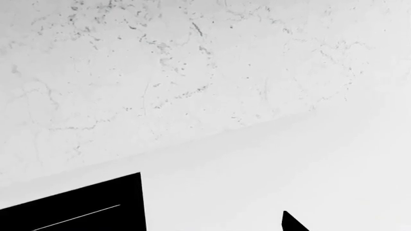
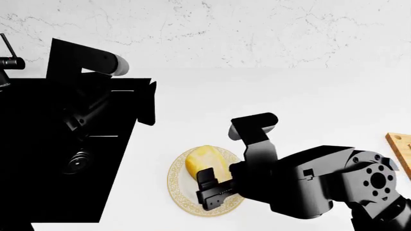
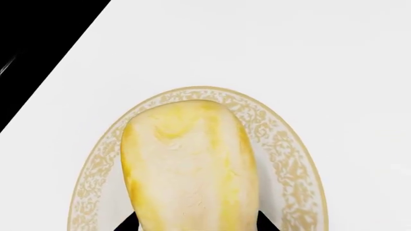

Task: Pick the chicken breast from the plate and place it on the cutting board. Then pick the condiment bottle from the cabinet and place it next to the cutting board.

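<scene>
Step 1, pickup: chicken breast (image 3: 189,168) lies on plate (image 2: 178,192), left of cutting board (image 2: 401,149). Right claw (image 2: 215,185) closed on it, pinching. Next: lift, carry toward board.

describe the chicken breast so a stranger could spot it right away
On the white counter, right of the black sink, sits a gold-rimmed plate. The chicken breast lies on it, at the right gripper: a smooth pale-yellow lump, the only food in sight.
</scene>
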Robot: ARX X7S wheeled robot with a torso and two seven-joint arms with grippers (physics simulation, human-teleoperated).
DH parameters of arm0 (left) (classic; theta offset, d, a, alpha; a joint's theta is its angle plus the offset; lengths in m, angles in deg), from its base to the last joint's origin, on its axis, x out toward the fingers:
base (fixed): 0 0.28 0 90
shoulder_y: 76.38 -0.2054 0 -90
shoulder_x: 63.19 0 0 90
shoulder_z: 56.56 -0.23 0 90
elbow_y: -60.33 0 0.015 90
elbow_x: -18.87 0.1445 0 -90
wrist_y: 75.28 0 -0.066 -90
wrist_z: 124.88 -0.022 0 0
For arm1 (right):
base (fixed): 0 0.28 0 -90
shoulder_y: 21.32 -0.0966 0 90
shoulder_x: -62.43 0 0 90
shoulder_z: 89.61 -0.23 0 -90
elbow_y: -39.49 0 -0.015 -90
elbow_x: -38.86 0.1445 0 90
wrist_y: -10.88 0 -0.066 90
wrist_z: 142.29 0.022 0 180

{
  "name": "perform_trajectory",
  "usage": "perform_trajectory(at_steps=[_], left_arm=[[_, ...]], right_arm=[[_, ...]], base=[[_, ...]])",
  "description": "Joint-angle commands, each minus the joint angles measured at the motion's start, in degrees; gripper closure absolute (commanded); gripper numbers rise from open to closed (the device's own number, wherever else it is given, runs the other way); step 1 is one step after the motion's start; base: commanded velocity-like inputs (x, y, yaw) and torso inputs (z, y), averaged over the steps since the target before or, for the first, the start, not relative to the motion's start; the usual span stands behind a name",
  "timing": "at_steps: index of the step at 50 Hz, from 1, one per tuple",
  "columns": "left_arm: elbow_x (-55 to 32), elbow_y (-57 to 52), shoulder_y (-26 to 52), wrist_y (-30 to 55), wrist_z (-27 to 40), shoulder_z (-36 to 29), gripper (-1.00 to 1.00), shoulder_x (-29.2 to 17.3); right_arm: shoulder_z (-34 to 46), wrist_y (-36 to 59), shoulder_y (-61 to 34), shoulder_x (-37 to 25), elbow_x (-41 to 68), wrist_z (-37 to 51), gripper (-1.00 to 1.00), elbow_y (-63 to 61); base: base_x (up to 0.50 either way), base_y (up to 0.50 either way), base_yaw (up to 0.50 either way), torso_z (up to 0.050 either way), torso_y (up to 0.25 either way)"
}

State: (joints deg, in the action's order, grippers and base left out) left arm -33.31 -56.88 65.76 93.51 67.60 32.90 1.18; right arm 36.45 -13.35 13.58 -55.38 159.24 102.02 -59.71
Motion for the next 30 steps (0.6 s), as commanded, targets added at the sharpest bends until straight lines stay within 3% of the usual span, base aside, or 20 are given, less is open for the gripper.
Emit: perform_trajectory(at_steps=[1,30], left_arm=[[-0.48,0.26,-0.12,-0.57,0.38,-0.23,-1.00,-0.33],[-3.13,0.49,0.85,-0.28,2.09,0.37,-1.00,-0.78]], right_arm=[[0.97,-0.23,0.55,-0.14,0.66,0.02,1.00,-0.26],[3.13,0.23,-7.99,-0.77,5.62,4.07,1.00,-0.73]], base=[[0.00,0.00,0.00,0.000,0.000],[0.00,0.00,0.00,0.000,0.000]])
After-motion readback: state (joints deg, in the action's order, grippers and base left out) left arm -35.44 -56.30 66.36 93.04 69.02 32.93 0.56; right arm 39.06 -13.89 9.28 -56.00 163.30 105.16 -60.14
